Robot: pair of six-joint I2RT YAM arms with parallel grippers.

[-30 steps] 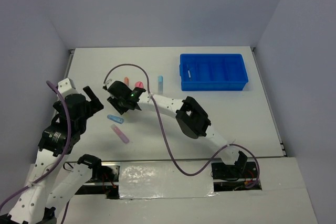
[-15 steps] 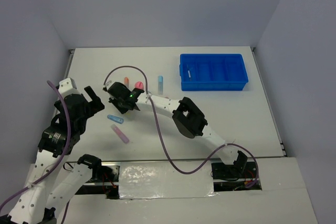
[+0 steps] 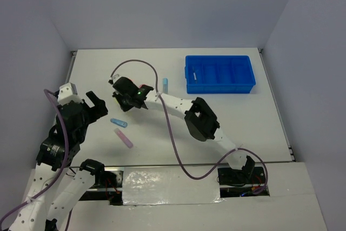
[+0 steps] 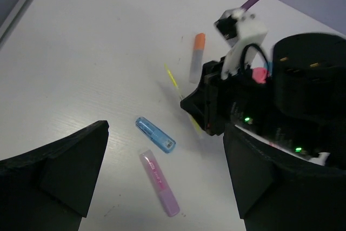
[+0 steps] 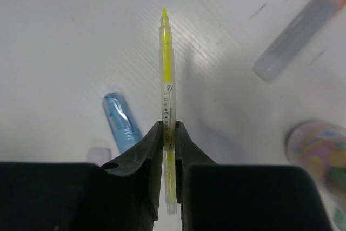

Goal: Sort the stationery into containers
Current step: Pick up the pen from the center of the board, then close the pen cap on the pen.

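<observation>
My right gripper (image 5: 168, 129) is shut on a thin yellow stick (image 5: 167, 74), which points straight out ahead of the jaws above the table. From above, the right gripper (image 3: 126, 97) sits at the table's left middle. My left gripper (image 4: 166, 150) hangs open over a blue highlighter (image 4: 155, 134) and a pink highlighter (image 4: 159, 182), touching neither. An orange-capped highlighter (image 4: 197, 58) lies beyond the yellow stick (image 4: 172, 77). A pink-capped tube (image 3: 144, 87) shows just behind the right wrist. The blue tray (image 3: 219, 74) stands at the far right, with another blue highlighter (image 3: 165, 84) to its left.
The right arm's purple cable (image 3: 162, 128) loops across the table's middle. The table's left edge (image 3: 70, 74) is close to the left gripper (image 3: 93, 104). A white item lies in the tray's leftmost compartment (image 3: 188, 73).
The right gripper has closed on the yellow stick and shifted slightly toward the far side. The left arm has barely moved, still open.
</observation>
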